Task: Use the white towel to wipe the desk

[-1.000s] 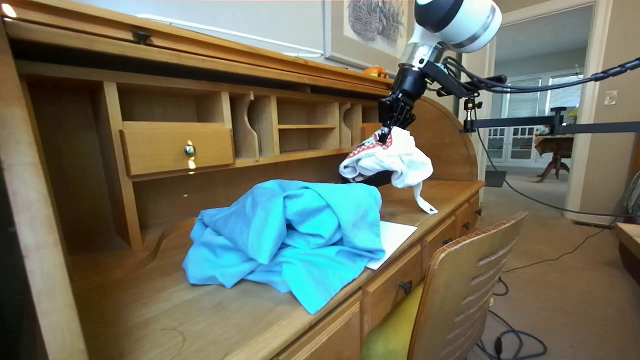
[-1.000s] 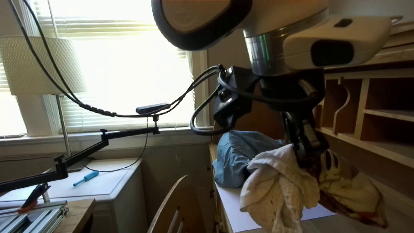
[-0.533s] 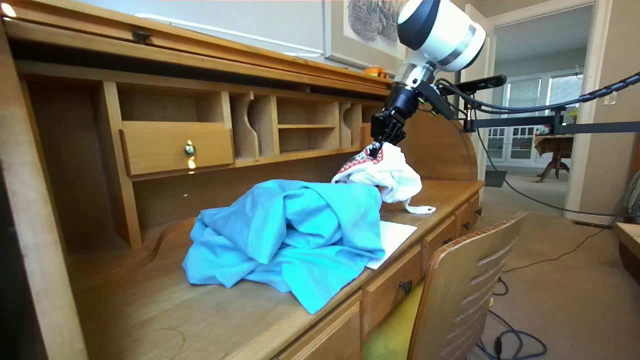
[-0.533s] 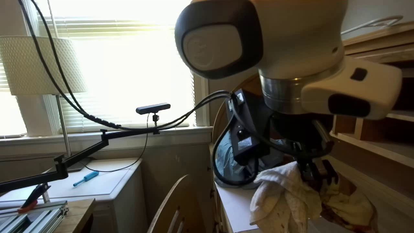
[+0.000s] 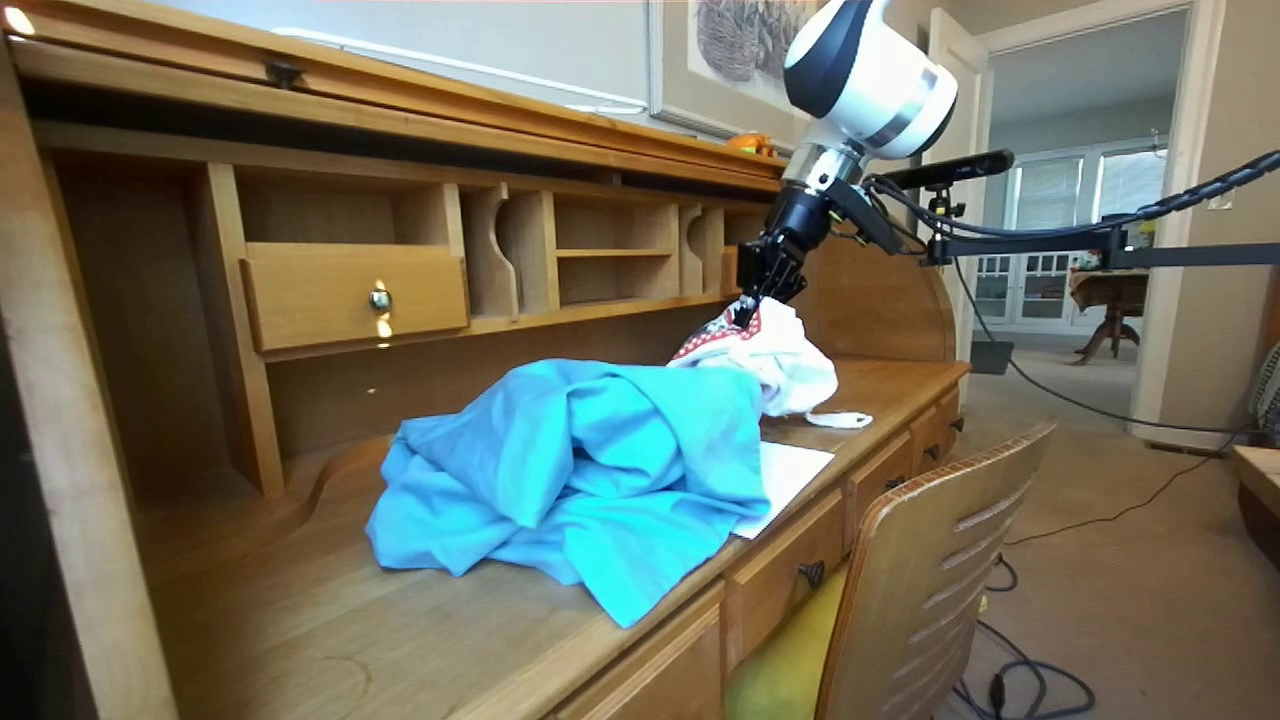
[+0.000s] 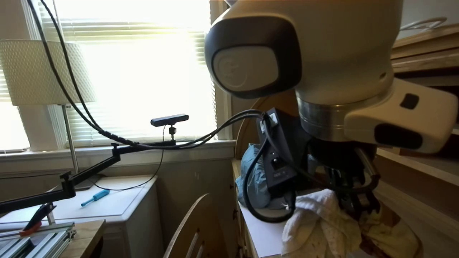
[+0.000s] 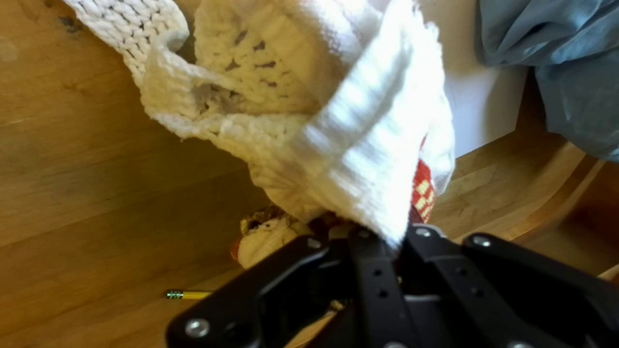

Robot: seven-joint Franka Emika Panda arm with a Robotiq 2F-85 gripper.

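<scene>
Pinching a gathered fold of the white towel (image 7: 358, 164), the pincer (image 7: 387, 237) held it from above, low over the desk (image 7: 96, 193). Most of the towel hung bunched beneath the pincer, with a red-patterned part (image 7: 422, 191) beside the grip and a narrow strip (image 5: 840, 420) that seemed to touch the desk farther out. A single pinch was presumably meant to leave the fabric loose as a wiping pad and keep hard metal off the surface, though such a lump could roll instead of spreading. The blue cloth (image 5: 580, 470) lay heaped to one side of the pincer; between the two, the white paper (image 5: 785, 480) ran up to it and seemingly under it, so a wipe that way would probably snag both. Near the pincer and partly hidden by it, a yellow pencil (image 7: 191, 294) lay on the desk, slight enough to be swept along. No brand or label could be read: the round mark (image 6: 232, 72) on the arm (image 6: 344, 61), above the pincer, was too faint to make out.
</scene>
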